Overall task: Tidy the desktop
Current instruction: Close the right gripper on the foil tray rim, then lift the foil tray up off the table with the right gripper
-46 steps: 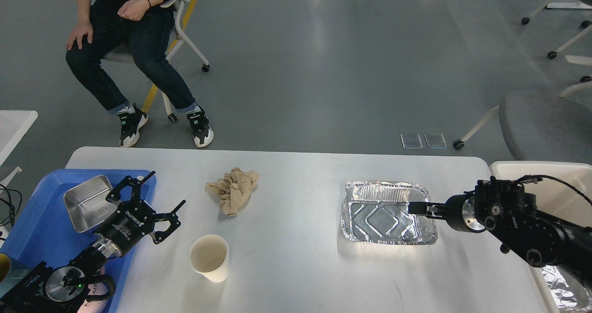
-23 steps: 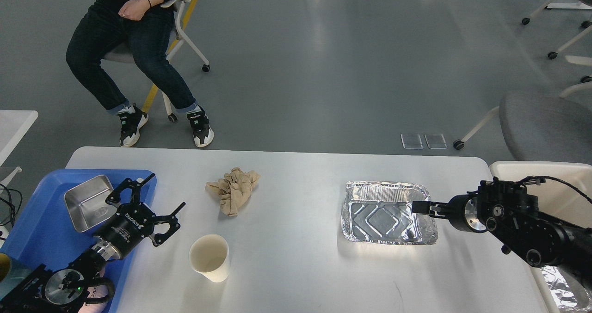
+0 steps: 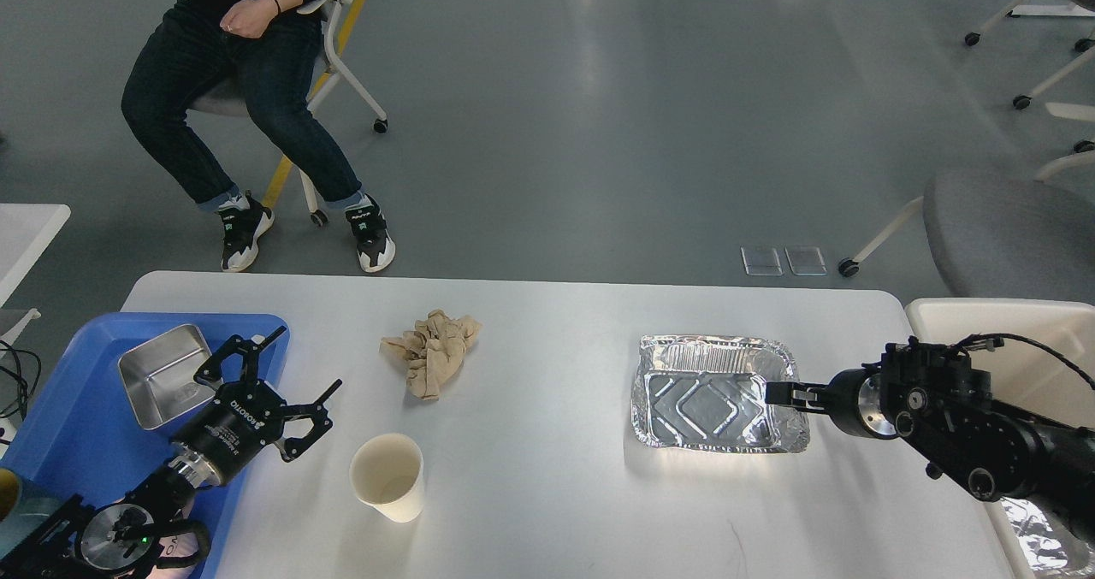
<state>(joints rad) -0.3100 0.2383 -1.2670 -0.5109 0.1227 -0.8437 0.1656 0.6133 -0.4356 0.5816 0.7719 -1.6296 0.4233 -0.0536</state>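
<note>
The white desktop (image 3: 547,493) carries a crumpled beige cloth (image 3: 432,355), a paper cup (image 3: 387,476) and a foil tray (image 3: 714,391). My left gripper (image 3: 301,362) hangs open and empty over the right edge of the blue tray (image 3: 77,425), left of the cup. My right gripper (image 3: 774,393) reaches in from the right and sits at the foil tray's right rim. It shows as one thin dark bar, so its fingers cannot be told apart.
A steel pan (image 3: 158,374) lies in the blue tray. A white bin (image 3: 984,314) stands off the right edge. A person sits on a chair (image 3: 248,91) beyond the far edge. A grey chair (image 3: 1009,228) stands at the far right.
My right gripper has drawn back to the right and slightly nearer, from inside the foil tray to its right rim. The left arm has slid back a little. The tray has stayed put.
</note>
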